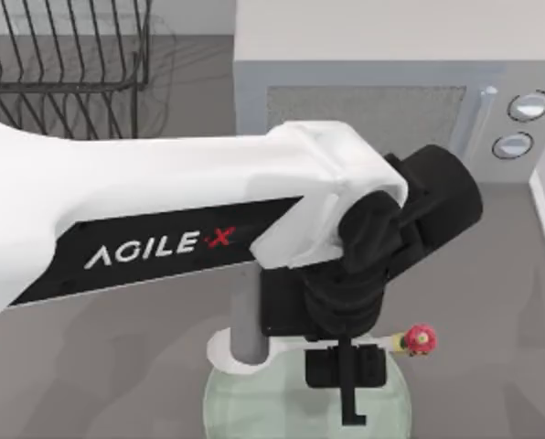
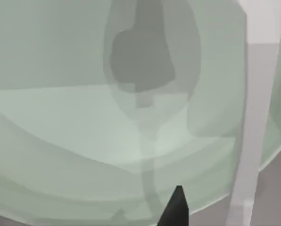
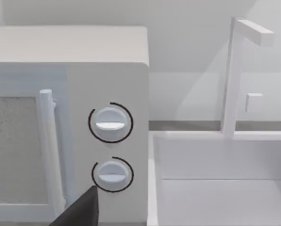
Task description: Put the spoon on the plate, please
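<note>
Reaching: left arm stretched across desk (image 1: pixel 510 302), left gripper (image 1: pixel 346 370) pointing down over plate (image 1: pixel 245 402)
Fingers: opening cannot tell
Spoon (image 1: pixel 410 340): across plate's microwave-side (image 1: pixel 373 101) rim

The microwave (image 3: pixel 70 127) stands square-on, its two round knobs (image 3: pixel 110 123) stacked one above the other just beside the upright door handle (image 3: pixel 50 155). Touching the microwave's side is a white sink (image 3: pixel 220 188), and a squared tap (image 3: pixel 235 75) rises behind its basin. A dark fingertip (image 3: pixel 81 212) shows below the lower knob.
</note>
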